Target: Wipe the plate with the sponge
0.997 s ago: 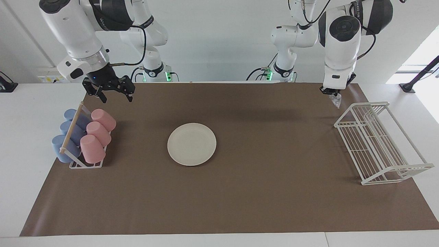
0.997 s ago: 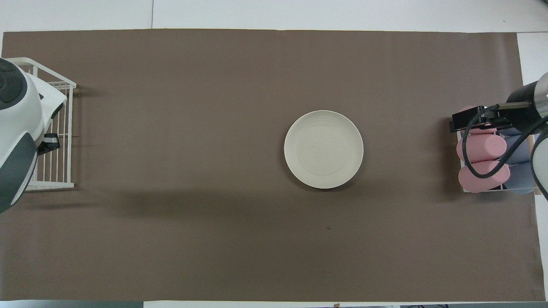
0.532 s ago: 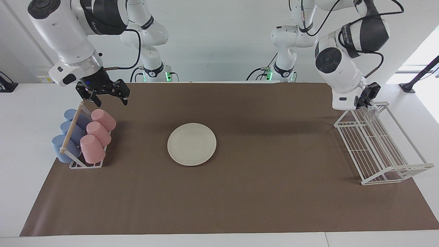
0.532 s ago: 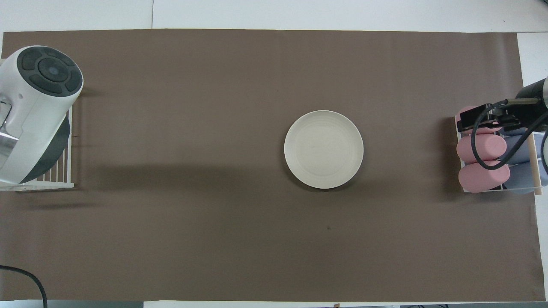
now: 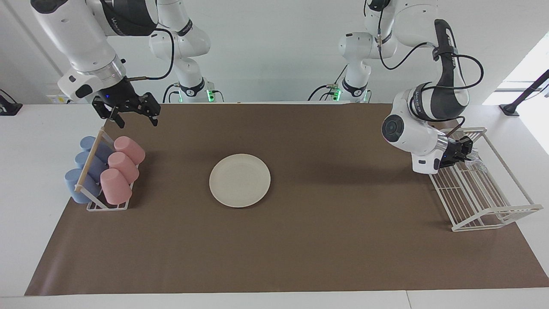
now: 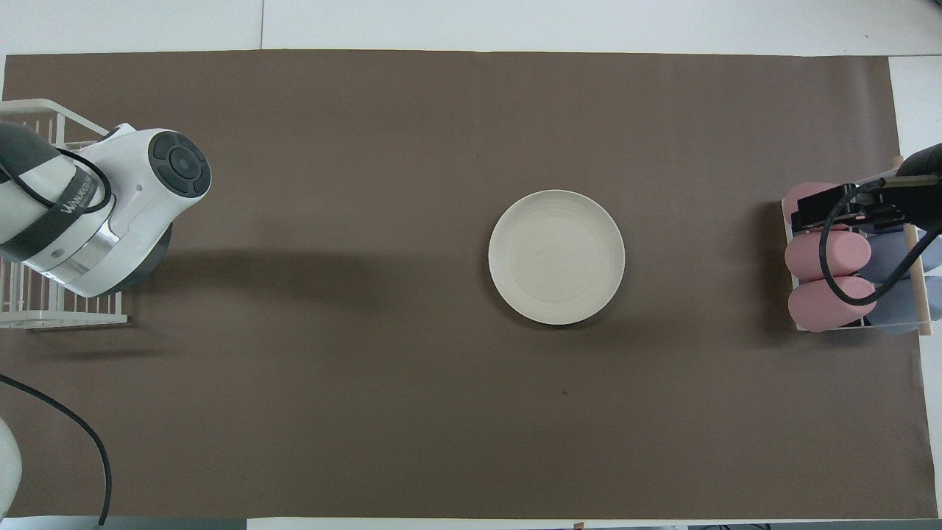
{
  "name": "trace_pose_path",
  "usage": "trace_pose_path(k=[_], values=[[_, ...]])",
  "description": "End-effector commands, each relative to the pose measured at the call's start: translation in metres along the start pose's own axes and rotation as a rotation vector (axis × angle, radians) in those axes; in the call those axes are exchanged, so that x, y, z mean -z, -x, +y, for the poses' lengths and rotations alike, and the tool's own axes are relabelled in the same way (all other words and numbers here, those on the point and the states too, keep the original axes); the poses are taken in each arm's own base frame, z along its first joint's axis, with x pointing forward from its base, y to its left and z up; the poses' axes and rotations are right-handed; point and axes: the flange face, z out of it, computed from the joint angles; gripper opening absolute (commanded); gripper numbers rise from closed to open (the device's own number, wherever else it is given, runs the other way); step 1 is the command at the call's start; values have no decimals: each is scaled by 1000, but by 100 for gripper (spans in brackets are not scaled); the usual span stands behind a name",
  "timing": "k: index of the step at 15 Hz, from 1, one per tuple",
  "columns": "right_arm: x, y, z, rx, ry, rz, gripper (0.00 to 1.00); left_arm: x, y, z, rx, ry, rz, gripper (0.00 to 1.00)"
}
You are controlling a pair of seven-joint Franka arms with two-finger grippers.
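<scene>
In the overhead view the left claw is hidden under its own white arm, which also covers much of the rack (image 6: 44, 313); the right claw (image 6: 839, 208) shows only as a dark block over the cups. In the facing view the left claw (image 5: 466, 155) reaches sideways into the rack (image 5: 493, 206) at the left arm's end of the tabletop (image 5: 326, 240) and pinches the sponge (image 5: 475, 162), a small pale speckled scrap that is hard to make out against the white wires; whether it touches them cannot be told. One plate (image 5: 239, 180) lies bare on the brown mat, well apart from the rack, toward the right arm's end of the middle. Well apart from the rack, at the right arm's end, one holder (image 5: 107, 206) carries six cups on their sides: three pink cups (image 5: 123, 164) and three blue cups (image 5: 97, 166), the blue ones partly screened by the pink and by a wooden bar. The right claw (image 5: 132, 116) hangs with its fingers spread, empty, over the mat's edge just by the holder.
</scene>
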Motion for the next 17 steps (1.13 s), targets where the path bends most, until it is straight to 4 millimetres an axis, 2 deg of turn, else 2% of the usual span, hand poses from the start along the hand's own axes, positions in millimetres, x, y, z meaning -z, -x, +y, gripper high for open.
trace_pose_path(k=[1,3,6,8,9,10,11,17], values=[[1,4,12,1,23,2,100,2,-1,3,46,-18,14,0],[1,5,22,-14,22,0,100,4,0,5,46,-5,11,0],[1,4,22,-17,23,4,100,5,-2,5,49,2,7,0],[1,5,22,-19,22,3,100,9,0,8,45,10,6,28],[1,5,22,-19,22,3,100,10,1,8,45,12,8,66],[1,5,21,-19,23,4,100,10,1,8,43,12,8,88],[2,4,18,-16,23,6,100,11,1,8,44,12,9,100],[3,3,16,-10,23,9,100,16,0,4,69,65,-18,100]])
